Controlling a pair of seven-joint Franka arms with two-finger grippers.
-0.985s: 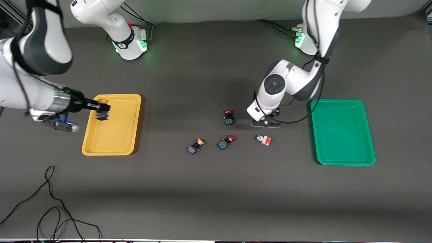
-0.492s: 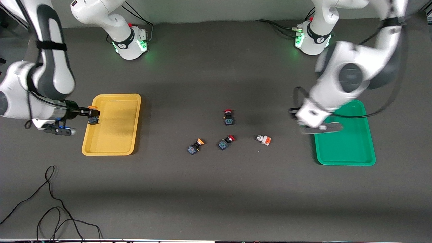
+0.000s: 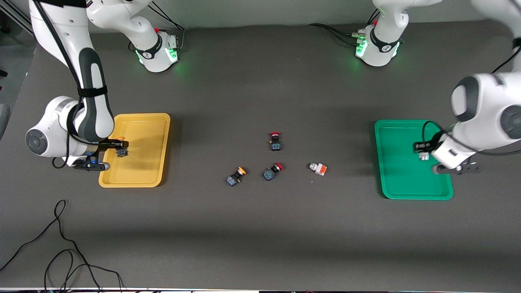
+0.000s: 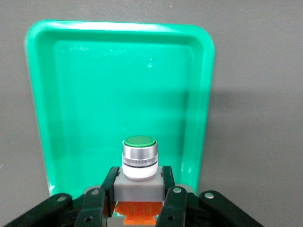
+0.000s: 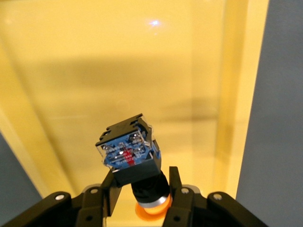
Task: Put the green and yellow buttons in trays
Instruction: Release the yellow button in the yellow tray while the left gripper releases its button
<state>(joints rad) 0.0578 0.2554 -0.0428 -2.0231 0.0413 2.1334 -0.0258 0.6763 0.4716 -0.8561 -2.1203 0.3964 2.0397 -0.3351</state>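
Observation:
My right gripper [image 3: 121, 149] is shut on a black and blue button with a yellow-orange cap [image 5: 130, 153], held tilted over the yellow tray [image 3: 140, 175]. In the right wrist view the gripper [image 5: 142, 177] hangs above the tray floor [image 5: 118, 56]. My left gripper [image 3: 421, 151] is shut on a white-grey button with a green tip [image 4: 139, 163] over the green tray [image 3: 401, 179]; the tray also fills the left wrist view [image 4: 94, 85]. A second yellow-capped button [image 3: 236, 176] and a second white-and-orange button [image 3: 318, 168] lie on the table between the trays.
Two black switches with red caps [image 3: 275, 141] [image 3: 272, 171] lie among the loose buttons in the middle of the table. A black cable [image 3: 61, 244] loops on the table near the front camera at the right arm's end.
My left arm has swung from the middle of the table to over the green tray, carrying the green-tipped button. My right gripper has come down over the yellow tray, still holding the yellow-capped button.

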